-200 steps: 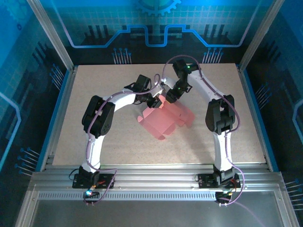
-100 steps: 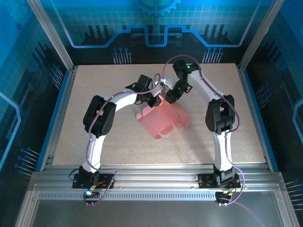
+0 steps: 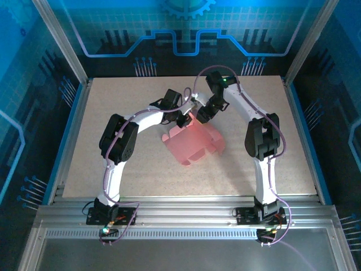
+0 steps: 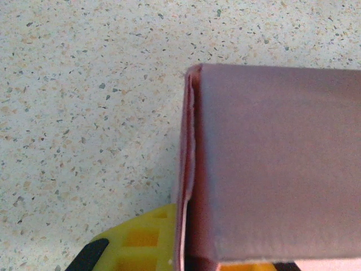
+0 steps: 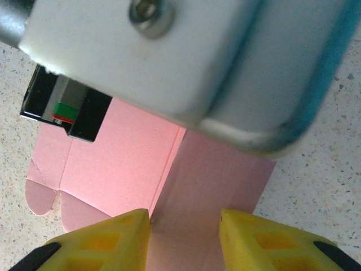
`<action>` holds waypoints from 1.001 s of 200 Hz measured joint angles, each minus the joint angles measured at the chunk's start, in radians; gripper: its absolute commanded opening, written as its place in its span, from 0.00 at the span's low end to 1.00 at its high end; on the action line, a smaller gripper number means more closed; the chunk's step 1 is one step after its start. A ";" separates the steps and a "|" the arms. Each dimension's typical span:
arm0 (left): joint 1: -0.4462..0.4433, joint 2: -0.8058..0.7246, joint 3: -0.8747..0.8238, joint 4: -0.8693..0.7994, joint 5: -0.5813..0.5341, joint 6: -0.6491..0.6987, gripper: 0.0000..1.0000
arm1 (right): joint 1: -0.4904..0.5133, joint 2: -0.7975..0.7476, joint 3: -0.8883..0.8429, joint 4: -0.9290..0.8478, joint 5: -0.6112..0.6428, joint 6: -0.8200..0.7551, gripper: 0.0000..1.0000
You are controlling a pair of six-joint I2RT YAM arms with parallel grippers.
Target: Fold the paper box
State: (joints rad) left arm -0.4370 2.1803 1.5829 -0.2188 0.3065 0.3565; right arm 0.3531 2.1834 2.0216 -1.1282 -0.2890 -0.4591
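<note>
The pink paper box (image 3: 194,141) lies near the middle of the desk (image 3: 141,169), between the two arms and a little toward the far side. Most of it rests flat as a cut sheet with rounded flaps on the near side, while its far edge is lifted where the two tools meet.

The left tool (image 3: 183,119) comes in from the left and is clamped on that raised far edge. In the left wrist view a folded pink panel, with a sharp crease down its left side, runs down between the yellow fingers (image 4: 141,243), which press together on the card.

The right tool (image 3: 201,116) reaches in from the far right, just beside the left one. In the right wrist view its two yellow fingers (image 5: 107,243) stand apart, and the flat pink card with a fold line running through it shows in the gap between them, so it grips nothing. A white casing (image 5: 169,56) with a screw head and a blue rim sits close above the card there
</note>
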 measured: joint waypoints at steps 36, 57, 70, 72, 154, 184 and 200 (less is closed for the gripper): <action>0.000 0.000 0.000 0.001 -0.001 0.000 0.00 | -0.008 -0.023 -0.037 0.040 -0.018 0.078 0.43; -0.002 0.000 0.000 0.005 0.000 0.000 0.00 | -0.026 -0.038 -0.066 0.072 -0.055 0.148 0.45; -0.005 0.000 0.000 0.006 -0.001 0.000 0.00 | -0.036 -0.044 -0.082 0.082 -0.080 0.183 0.46; -0.005 0.000 0.000 0.006 -0.001 0.000 0.00 | -0.038 -0.045 -0.084 0.083 -0.085 0.189 0.46; -0.012 0.000 0.000 0.006 0.003 0.003 0.00 | -0.056 -0.150 -0.288 0.252 -0.160 0.318 0.47; -0.015 0.000 -0.002 0.007 0.019 0.017 0.00 | -0.069 -0.212 -0.388 0.338 -0.184 0.337 0.48; -0.018 0.000 -0.004 0.007 0.029 0.031 0.00 | -0.078 -0.244 -0.435 0.375 -0.195 0.348 0.48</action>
State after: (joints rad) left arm -0.4553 2.1807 1.5787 -0.2119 0.3359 0.3870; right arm 0.2752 1.9396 1.5864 -0.7532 -0.4839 -0.1108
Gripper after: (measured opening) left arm 0.079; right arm 0.481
